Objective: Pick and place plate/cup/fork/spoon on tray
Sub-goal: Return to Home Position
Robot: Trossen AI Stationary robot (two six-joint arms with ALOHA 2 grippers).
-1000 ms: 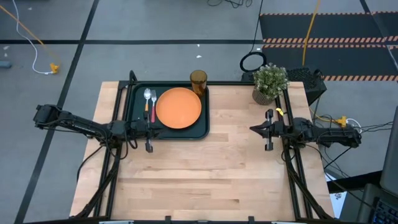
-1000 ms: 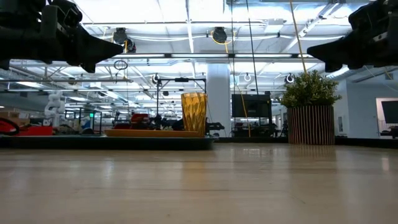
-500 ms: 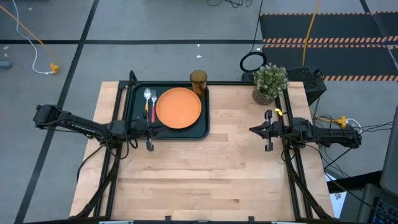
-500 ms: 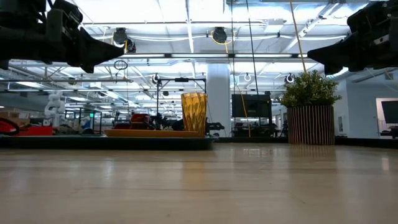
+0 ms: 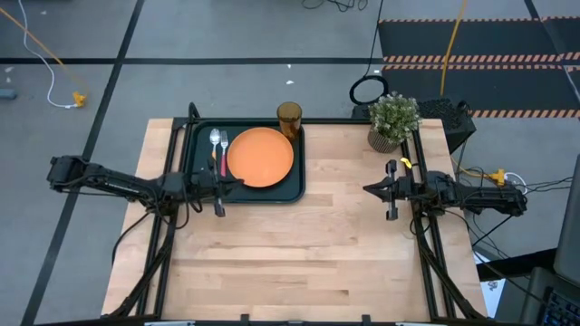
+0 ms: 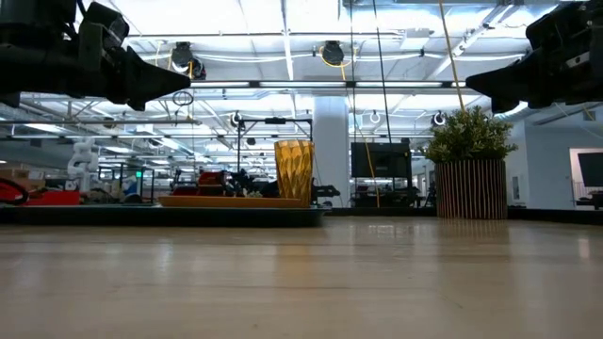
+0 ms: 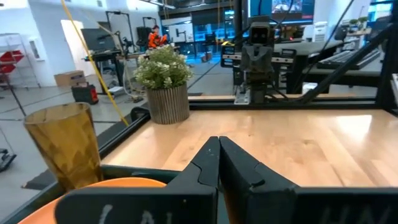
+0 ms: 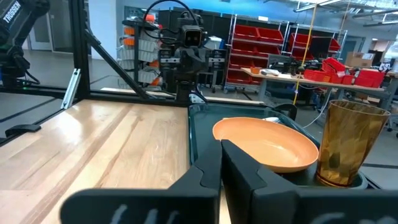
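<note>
Tray (image 5: pixel 195 163) sat at the far left of the counter (image 5: pixel 299 263), carrying all four items: plate (image 5: pixel 260 157) centred, cup (image 5: pixel 289 119) upright in the far right corner, spoon (image 5: pixel 215 145) and fork (image 5: pixel 223 149) side by side just left of the plate. Judged: task essentially complete.

Handling notes (judgement). Plate looked like light, stiff plastic, smooth and shallow; best taken by pinching the rim. Cup looked thin-walled, light and easily tipped; grip across the body low down, or over the lip. Fork and spoon were small and lay flat; take by the plastic handles, since the metal ends would be slippery.

Left tool (image 5: pixel 217 186) hung above the tray's near edge, arm low and stretched in from the left, fingers (image 7: pixel 205 163) pressed together and holding nothing. Right tool (image 5: pixel 388 189) hovered over bare counter near the potted plant (image 5: pixel 393 119), well apart from the tray, fingers (image 8: pixel 208 171) likewise closed and empty.
</note>
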